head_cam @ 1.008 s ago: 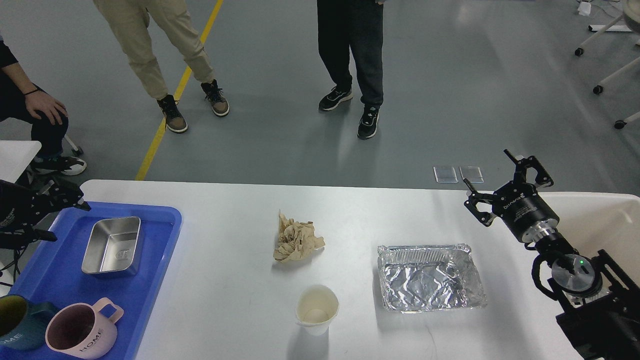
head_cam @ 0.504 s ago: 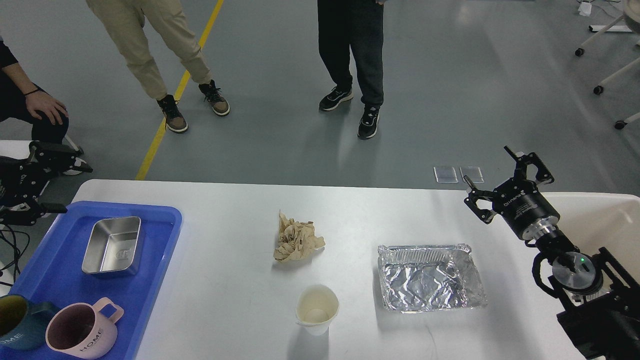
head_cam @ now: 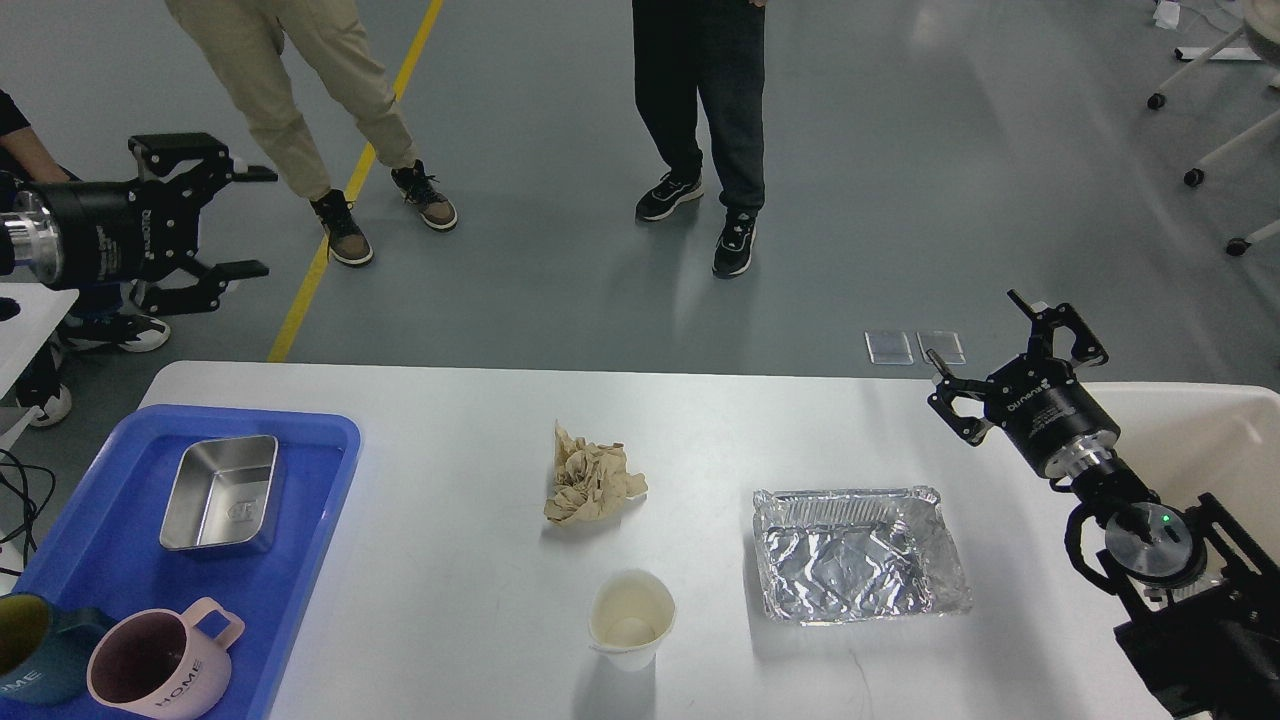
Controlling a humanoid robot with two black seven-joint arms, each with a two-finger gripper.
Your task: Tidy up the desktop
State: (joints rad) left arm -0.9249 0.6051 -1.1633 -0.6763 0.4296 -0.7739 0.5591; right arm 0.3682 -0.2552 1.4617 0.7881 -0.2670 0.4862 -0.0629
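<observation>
**Tray holds three vessels; loose litter on the tabletop**

The white tabletop (head_cam: 450,600) fills the lower view. On it, a blue plastic tray (head_cam: 110,560) holds an empty steel box (head_cam: 220,492), a pink mug (head_cam: 160,668) and a teal mug (head_cam: 30,650), both lettered "HOME". Crumpled brown paper (head_cam: 590,485), an empty paper cup (head_cam: 630,618) and an empty foil container (head_cam: 858,555) lie apart. The left gripper (head_cam: 245,220) and right gripper (head_cam: 975,335) have fingers spread, grasping nothing.
</observation>
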